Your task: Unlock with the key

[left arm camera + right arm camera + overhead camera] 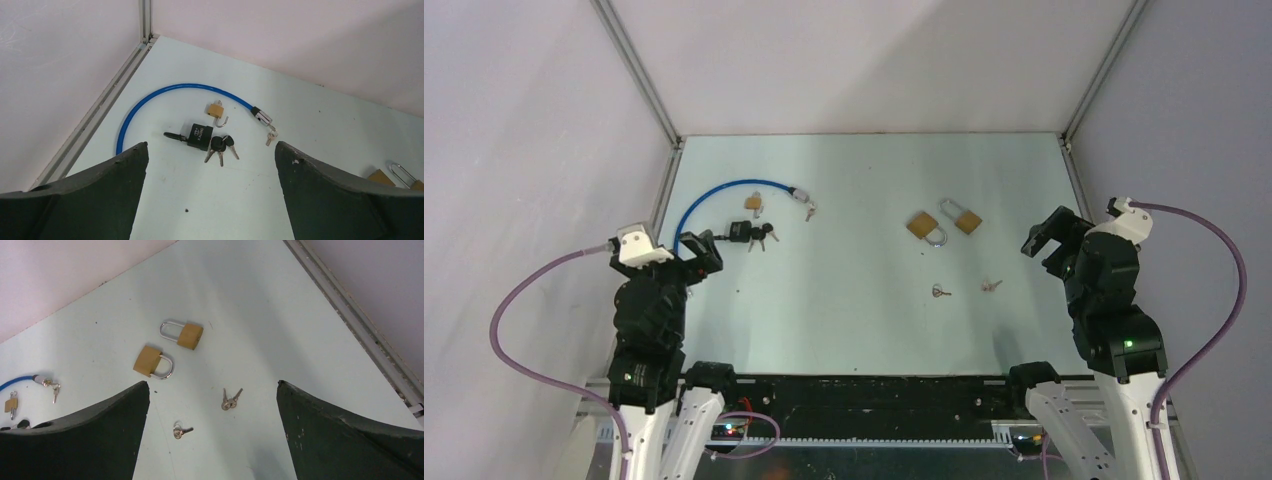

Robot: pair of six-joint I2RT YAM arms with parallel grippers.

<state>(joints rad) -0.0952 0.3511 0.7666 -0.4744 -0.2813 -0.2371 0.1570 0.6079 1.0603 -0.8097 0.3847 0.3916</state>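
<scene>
Both my tools, left (696, 253) and right (1046, 236), hang released and empty, nearer than the brass padlocks (150, 361) and wide to either side of them, probably to keep the work in view. A single key (181, 430) and a key pair (230, 399) lie just on the padlocks' near side, handy for whichever lock they fit. Well left of the padlocks sit a black lock (200, 136), keys bunched against it, and a blue cable (170, 89). The counter (854, 320) is pale, boxed in by white walls (874, 60).
</scene>
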